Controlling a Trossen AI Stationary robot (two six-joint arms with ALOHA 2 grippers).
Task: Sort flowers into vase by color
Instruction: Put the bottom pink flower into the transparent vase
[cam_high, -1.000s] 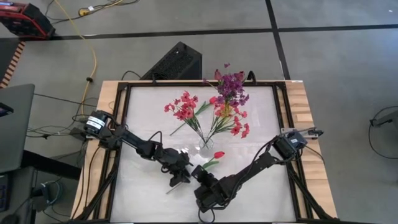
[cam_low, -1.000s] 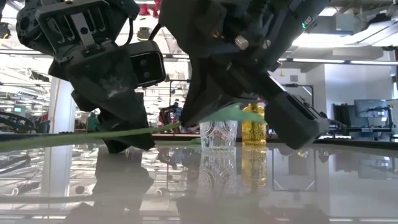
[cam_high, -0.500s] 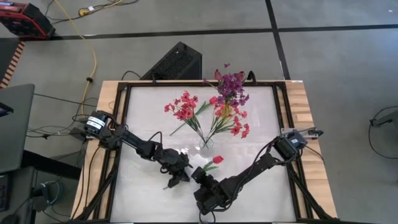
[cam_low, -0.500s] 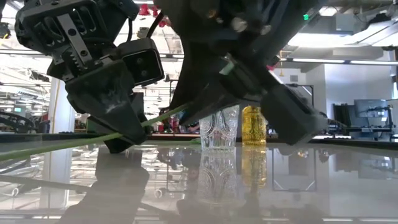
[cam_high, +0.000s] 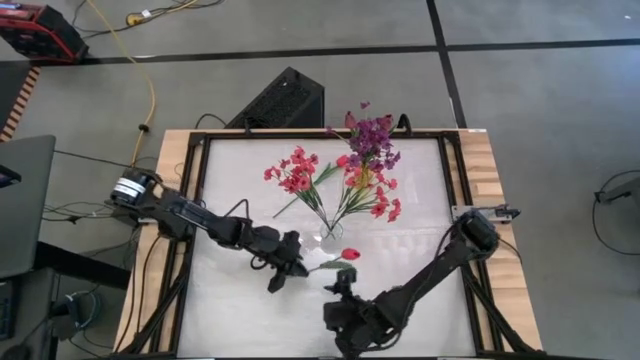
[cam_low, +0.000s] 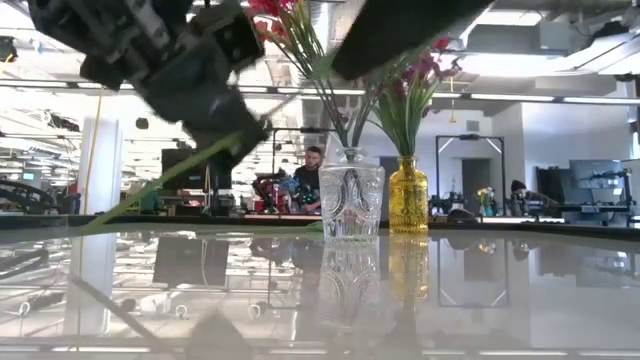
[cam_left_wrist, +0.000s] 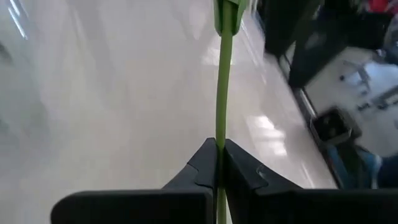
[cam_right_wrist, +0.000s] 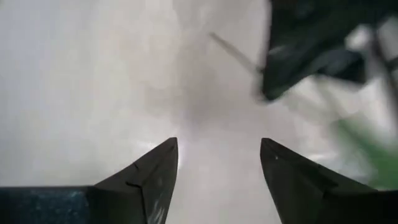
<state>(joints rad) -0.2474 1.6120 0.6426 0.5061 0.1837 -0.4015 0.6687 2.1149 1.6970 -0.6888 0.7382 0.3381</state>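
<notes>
High view shows the left gripper (cam_high: 284, 270) clamped on the red tulip (cam_high: 350, 254) stem beside the clear vase (cam_high: 331, 235), right gripper (cam_high: 344, 287) spread empty; next, tip it upright into that vase.

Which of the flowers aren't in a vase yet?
One red tulip, held by its green stalk in the shut left gripper, just in front of the clear vase, and another lying on the table behind that vase. All the other flowers stand in vases.
</notes>
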